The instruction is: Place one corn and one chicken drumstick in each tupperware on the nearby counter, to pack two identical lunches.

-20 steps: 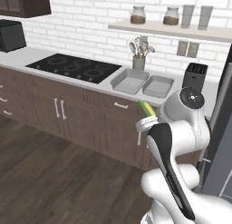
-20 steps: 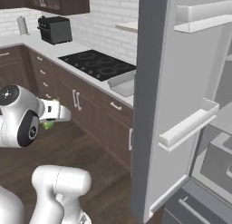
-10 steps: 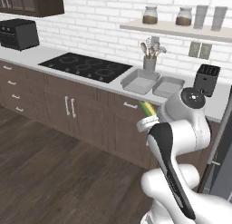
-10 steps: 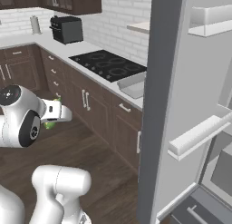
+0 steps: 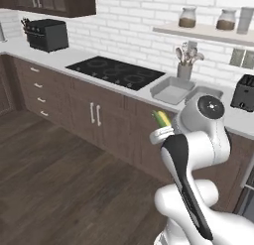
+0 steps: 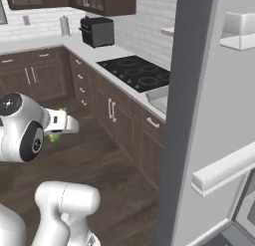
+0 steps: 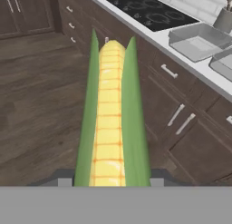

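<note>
gripper [image 7: 108, 182]: clamped on corn [image 7: 111, 114] (ridged yellow kernels, smooth green husk) | tupperware [image 7: 199, 41]: shallow, grey, round-cornered

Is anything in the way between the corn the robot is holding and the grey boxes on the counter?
Nothing visible blocks it. The pincer holds the corn out over the floor, and the two tupperware sit open on the counter beside the stove top.

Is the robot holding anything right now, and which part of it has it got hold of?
Yes, an ear of corn, gripped around its middle between the gripper fingers, with one end sticking out ahead toward the counter.
</note>
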Tool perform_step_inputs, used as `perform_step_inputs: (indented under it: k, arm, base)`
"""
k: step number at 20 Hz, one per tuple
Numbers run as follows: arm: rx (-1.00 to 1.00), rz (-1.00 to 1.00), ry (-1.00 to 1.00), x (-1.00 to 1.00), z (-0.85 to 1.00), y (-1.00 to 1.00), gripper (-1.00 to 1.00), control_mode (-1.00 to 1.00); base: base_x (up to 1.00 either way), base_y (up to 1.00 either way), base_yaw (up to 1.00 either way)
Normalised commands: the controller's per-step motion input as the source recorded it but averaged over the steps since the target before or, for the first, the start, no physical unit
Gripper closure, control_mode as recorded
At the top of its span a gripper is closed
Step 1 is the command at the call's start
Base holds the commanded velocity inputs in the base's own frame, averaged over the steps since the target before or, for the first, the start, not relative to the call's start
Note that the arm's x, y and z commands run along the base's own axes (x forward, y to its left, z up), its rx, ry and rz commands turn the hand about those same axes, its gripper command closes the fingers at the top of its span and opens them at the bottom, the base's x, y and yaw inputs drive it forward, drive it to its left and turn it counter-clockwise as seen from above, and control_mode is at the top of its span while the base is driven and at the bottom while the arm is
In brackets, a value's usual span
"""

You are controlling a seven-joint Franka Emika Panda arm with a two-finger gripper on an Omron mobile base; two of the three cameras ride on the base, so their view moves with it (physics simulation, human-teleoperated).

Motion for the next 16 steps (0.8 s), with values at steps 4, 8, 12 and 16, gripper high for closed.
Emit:
perform_step_inputs:
  k: [4,8,12,16]
  arm:
    - [0.00,0.00,0.00,0.00,0.00,0.00,1.00,1.00]
    - [0.00,0.00,0.00,0.00,0.00,0.00,1.00,1.00]
    - [0.00,0.00,0.00,0.00,0.00,0.00,1.00,1.00]
    - [0.00,0.00,0.00,0.00,0.00,0.00,1.00,1.00]
  base:
    - [0.78,0.43,0.23]
    - [0.80,1.00,0.04]
    - [1.00,0.60,-0.13]
    - [0.86,0.49,-0.57]
